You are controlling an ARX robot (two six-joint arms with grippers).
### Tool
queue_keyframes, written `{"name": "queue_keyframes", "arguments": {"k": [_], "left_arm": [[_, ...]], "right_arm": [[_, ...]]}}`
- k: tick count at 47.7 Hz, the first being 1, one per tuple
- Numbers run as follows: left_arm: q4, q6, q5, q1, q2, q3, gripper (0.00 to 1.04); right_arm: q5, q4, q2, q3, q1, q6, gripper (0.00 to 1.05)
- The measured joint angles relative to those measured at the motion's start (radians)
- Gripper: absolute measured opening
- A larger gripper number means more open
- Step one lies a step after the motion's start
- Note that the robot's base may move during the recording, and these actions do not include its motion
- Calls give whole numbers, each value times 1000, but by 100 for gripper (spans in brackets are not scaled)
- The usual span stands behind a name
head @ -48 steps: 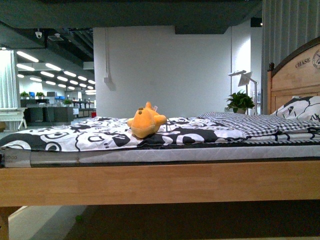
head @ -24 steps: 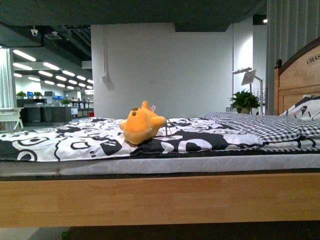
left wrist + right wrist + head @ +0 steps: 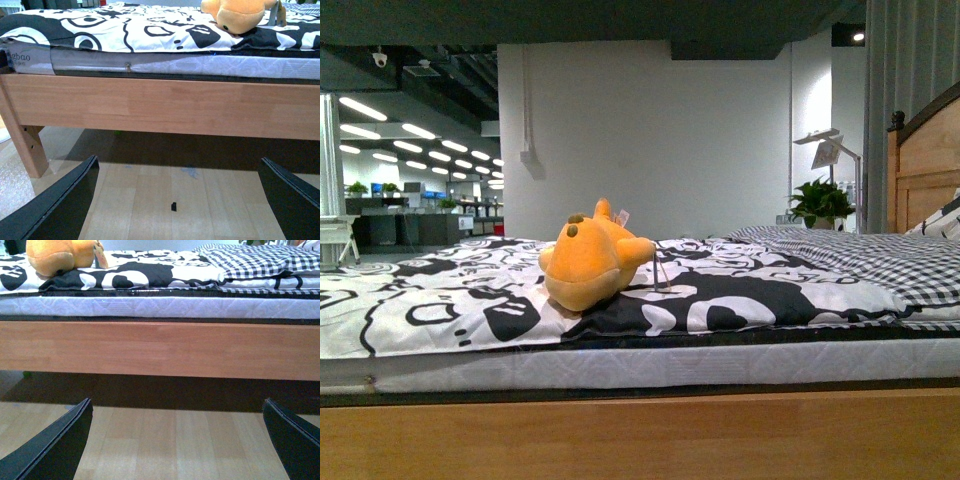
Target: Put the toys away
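The orange-yellow plush animal (image 3: 588, 262) lies on its side on the black-and-white patterned bedspread (image 3: 740, 300), near the front edge of the bed (image 3: 640, 440) and left of the middle in the front view, with a small white tag (image 3: 623, 217) showing at its far end. It looks light, soft and squashy, unlikely to slip or break; a pinch across the rounded body should hold better than one on a stubby limb or the tag, and the fabric will give under the fingers. The left hand (image 3: 178, 159) and the right hand (image 3: 177, 400) both hang low in front of the wooden side rail, fingers spread wide with nothing between them, well below the toy. The bedspread is loose cloth over a white quilted mattress (image 3: 670, 365), so it may bunch if caught. A checked blanket (image 3: 860, 255) lies towards the headboard (image 3: 925, 170); beyond stand a potted plant (image 3: 820, 200), a white wall and a long lit hall. The floor (image 3: 150, 200) is pale wood.
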Motion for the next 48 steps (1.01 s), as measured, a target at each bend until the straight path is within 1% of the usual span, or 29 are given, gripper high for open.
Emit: {"name": "queue_keyframes", "arguments": {"k": [48], "left_arm": [[0,0,0,0,0,0,99]], "right_arm": [[0,0,0,0,0,0,104]]}}
